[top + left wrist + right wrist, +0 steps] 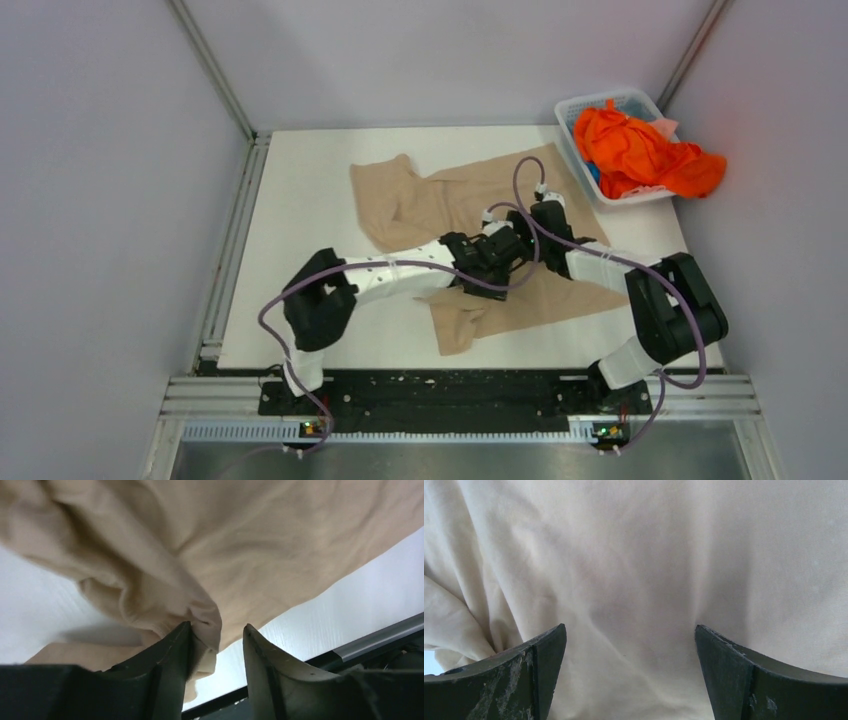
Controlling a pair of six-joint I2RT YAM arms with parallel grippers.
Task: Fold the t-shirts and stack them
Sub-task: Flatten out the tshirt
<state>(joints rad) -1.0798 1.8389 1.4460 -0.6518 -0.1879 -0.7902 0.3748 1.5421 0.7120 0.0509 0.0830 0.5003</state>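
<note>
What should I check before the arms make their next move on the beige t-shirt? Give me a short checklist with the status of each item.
1. Hold of the left gripper on the beige t-shirt: not ok. Jaws parted; a bunched fold rests against one finger, unpinched.
2. Readiness of the right gripper: ok. Open wide, right over smooth cloth.
3. Shirt lying flat: not ok. Wrinkled, near edge bunched.
4. Are the orange t-shirts out of the way: ok. Heaped in the white basket at the far right corner.
5. Wrists clear of each other: cannot tell. They overlap in the top view.
</note>
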